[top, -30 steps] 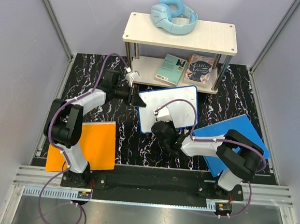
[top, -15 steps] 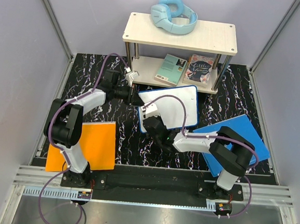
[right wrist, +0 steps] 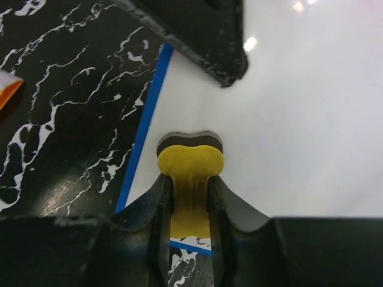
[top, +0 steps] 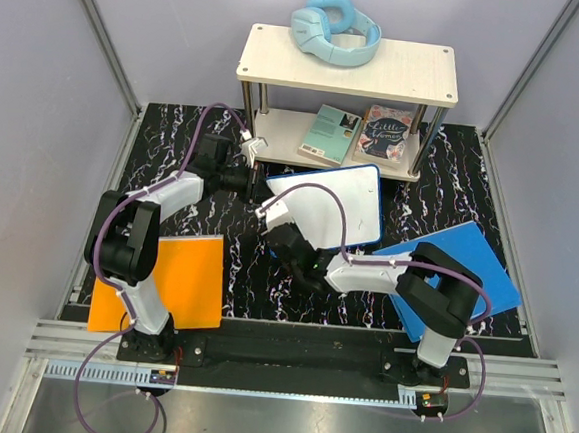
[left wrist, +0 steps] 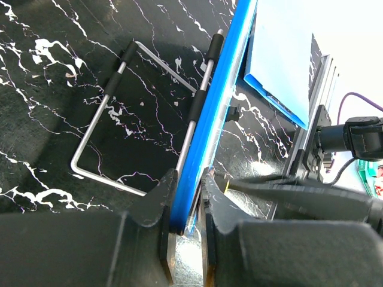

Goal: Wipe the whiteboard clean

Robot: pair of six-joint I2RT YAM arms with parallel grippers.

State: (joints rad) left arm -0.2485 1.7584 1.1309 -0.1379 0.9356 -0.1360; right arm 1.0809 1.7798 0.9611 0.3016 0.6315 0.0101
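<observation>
The whiteboard [top: 365, 207] sits at the middle of the black marbled desk [top: 443, 178], tipped up at a slant. Its white face shows no writing. A wire stand [left wrist: 108, 119] lies just beside its blue rim. The left fingers [left wrist: 157, 206] are pinched tight on that rim at the board's 10 o'clock corner. The right fingers [right wrist: 154, 206] are clamped narrowly on a yellow eraser [right wrist: 190, 161], whose dark felt tip presses on the white face just inside the 8 o'clock edge.

At 12 o'clock stands a two-tier shelf [top: 346, 66], with headphones [top: 334, 27] on top and two books [top: 334, 133] below. An orange panel [top: 179, 278] lies flat at 8 o'clock and a blue panel [top: 467, 256] at 4 o'clock.
</observation>
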